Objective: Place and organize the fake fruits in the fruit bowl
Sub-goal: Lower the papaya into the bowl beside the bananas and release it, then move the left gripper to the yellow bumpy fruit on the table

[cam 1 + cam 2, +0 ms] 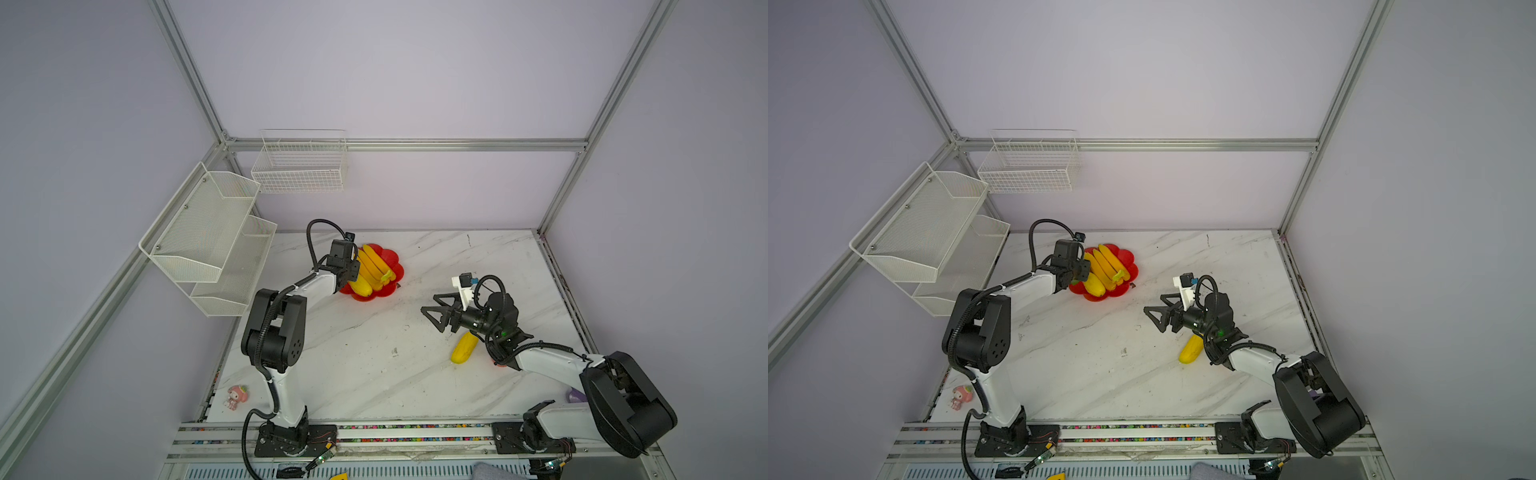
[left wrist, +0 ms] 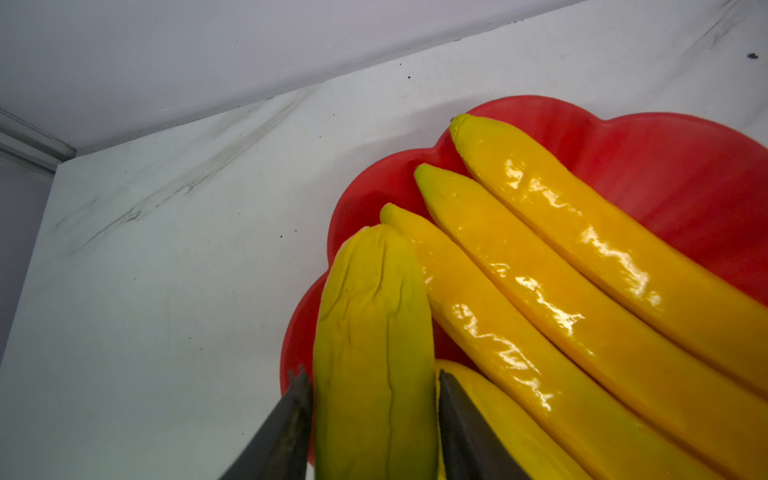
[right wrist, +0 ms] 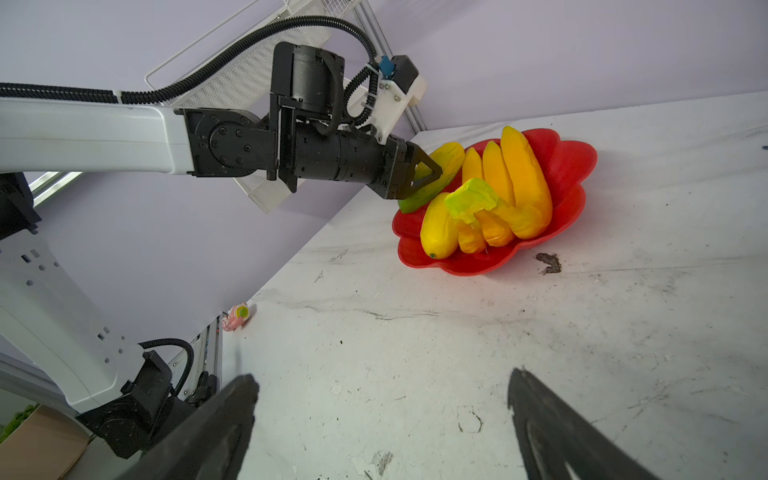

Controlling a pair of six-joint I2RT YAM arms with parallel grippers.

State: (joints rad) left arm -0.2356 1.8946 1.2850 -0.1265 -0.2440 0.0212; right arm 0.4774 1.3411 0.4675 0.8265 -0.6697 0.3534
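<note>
Soft, even overhead light leaves only faint shadows on the white marble-patterned tabletop (image 1: 365, 374). In the left wrist view white glare streaks the glossy yellow-orange plastic bananas (image 2: 582, 299). Beside them the dark fingers (image 2: 286, 432) of the left gripper (image 2: 370, 376) are blurred.

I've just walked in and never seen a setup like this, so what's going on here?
A two-armed robot is filling a red flower-shaped bowl with plastic fruit. The left gripper has a yellow-green fruit between its fingers at the bowl, beside a banana bunch and a yellow fruit lying inside; gripping or letting go, I cannot tell. The right gripper hovers open and empty above the table, near another yellow fruit outside the bowl.
</note>
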